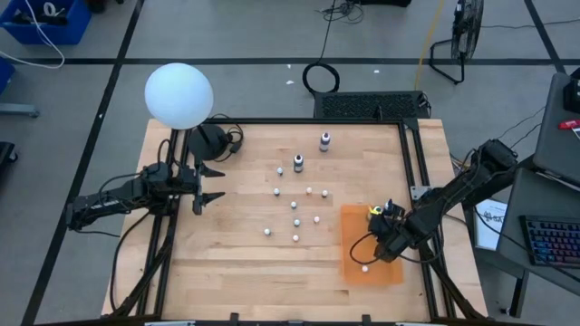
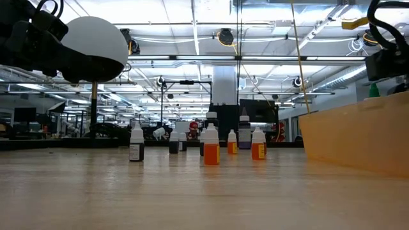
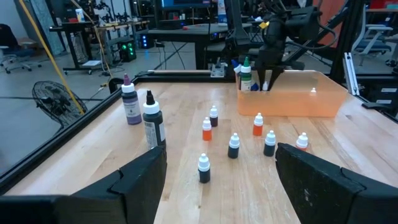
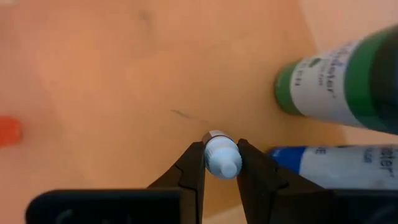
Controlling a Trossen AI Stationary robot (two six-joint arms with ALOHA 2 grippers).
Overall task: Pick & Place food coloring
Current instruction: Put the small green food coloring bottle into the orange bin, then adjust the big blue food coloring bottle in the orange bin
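Note:
Several tiny food coloring bottles (image 1: 294, 208) stand upright on the wooden table, with two taller ones (image 1: 324, 140) behind them. My right gripper (image 1: 385, 237) points steeply down inside the orange bin (image 1: 349, 272) at the table's right, shut on a small white-capped bottle (image 4: 221, 157). A green-labelled bottle (image 4: 339, 87) and a blue-labelled one (image 4: 336, 168) are in the bin beside it. My left gripper (image 3: 221, 180) waits open at the table's left, level, with nothing between its fingers. My right gripper pinches the small bottle's white cap (image 4: 214, 152) between its two fingers, one on each side. The fingers come from above, slanting down. The bottle stands upright in the hold, cap up; its body is hidden under the cap, so whether it rests on the bin floor cannot be told.
A white ball (image 1: 178, 95) on a stand rises at the table's far left by my left arm. The bin's wall (image 2: 358, 137) stands up at the right. Another small bottle (image 1: 365, 267) lies in the bin. Bare wood lies along the near edge.

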